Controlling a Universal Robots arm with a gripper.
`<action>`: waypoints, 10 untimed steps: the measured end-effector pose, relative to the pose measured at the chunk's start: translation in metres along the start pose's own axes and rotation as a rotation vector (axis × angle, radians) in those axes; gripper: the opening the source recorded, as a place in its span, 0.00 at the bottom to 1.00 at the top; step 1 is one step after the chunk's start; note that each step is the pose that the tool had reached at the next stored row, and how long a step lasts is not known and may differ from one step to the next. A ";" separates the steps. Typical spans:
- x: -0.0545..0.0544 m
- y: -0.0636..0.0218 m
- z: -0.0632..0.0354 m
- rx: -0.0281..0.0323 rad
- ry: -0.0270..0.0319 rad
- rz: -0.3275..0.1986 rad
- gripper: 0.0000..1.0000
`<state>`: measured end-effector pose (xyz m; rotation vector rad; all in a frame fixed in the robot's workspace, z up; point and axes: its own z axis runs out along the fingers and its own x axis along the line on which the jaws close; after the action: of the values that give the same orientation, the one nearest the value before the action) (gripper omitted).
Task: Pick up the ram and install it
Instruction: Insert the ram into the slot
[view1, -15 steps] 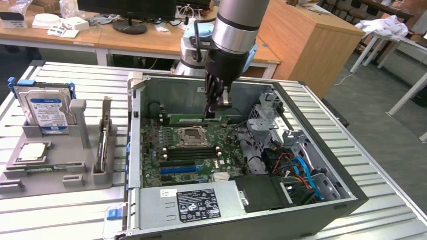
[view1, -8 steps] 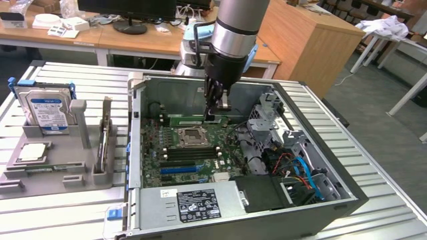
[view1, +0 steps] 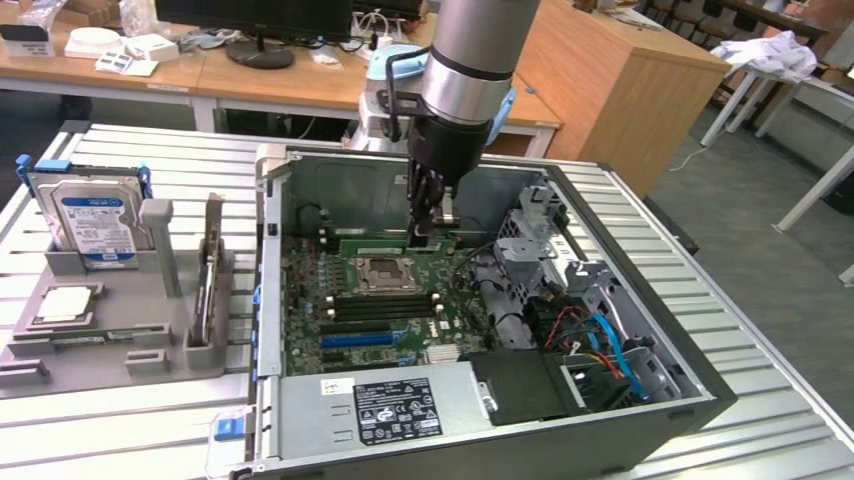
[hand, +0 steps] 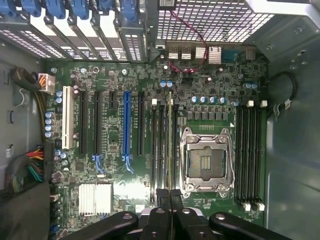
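Observation:
The ram (hand: 170, 145) is seen edge-on as a thin pale-green line, and my gripper (hand: 170, 196) is shut on its near end. It runs lengthwise over the black memory slots (hand: 158, 150) beside the open CPU socket (hand: 205, 162). I cannot tell whether it touches a slot. In the exterior view my gripper (view1: 430, 232) reaches straight down into the open computer case (view1: 274, 300). There the ram (view1: 378, 243) shows as a green strip just behind the CPU socket (view1: 380, 270).
A grey fixture (view1: 107, 330) on the exterior view's left holds a silver hard drive (view1: 91, 220) and a square CPU chip (view1: 64, 305). Inside the case are a power supply (view1: 387, 405), a drive cage with cables (view1: 594, 335), expansion slots (hand: 126, 120) and a heatsink (hand: 95, 197).

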<state>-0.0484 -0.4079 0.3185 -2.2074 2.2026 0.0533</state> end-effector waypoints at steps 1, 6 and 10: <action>0.000 0.0000 0.0012 0.0000 0.0000 0.000 0.11; 0.000 -0.0001 0.0074 0.0001 -0.0001 0.000 0.11; 0.000 -0.0001 0.0119 0.0000 0.0000 0.000 0.11</action>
<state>-0.0484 -0.4078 0.3066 -2.2075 2.2026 0.0533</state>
